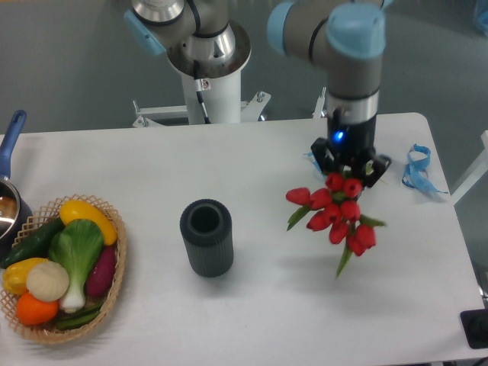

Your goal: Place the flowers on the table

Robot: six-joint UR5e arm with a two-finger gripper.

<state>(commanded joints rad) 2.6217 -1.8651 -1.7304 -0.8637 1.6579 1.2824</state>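
Note:
The flowers (338,213), a bunch of red tulip buds with green leaves, hang at the right middle of the white table (252,320). My gripper (349,174) is right over the top of the bunch and looks shut on it, with the stems hidden behind the buds and the gripper body. The bunch seems held a little above the tabletop, and a faint shadow lies below and left of it. The fingertips are mostly hidden by the buds.
A dark ribbed cylindrical vase (206,236) stands left of the flowers. A wicker basket (114,263) of vegetables sits at the front left, with a blue-handled pot (9,145) behind it. A blue ribbon (418,169) lies at the right edge. The robot base (210,84) stands behind the table.

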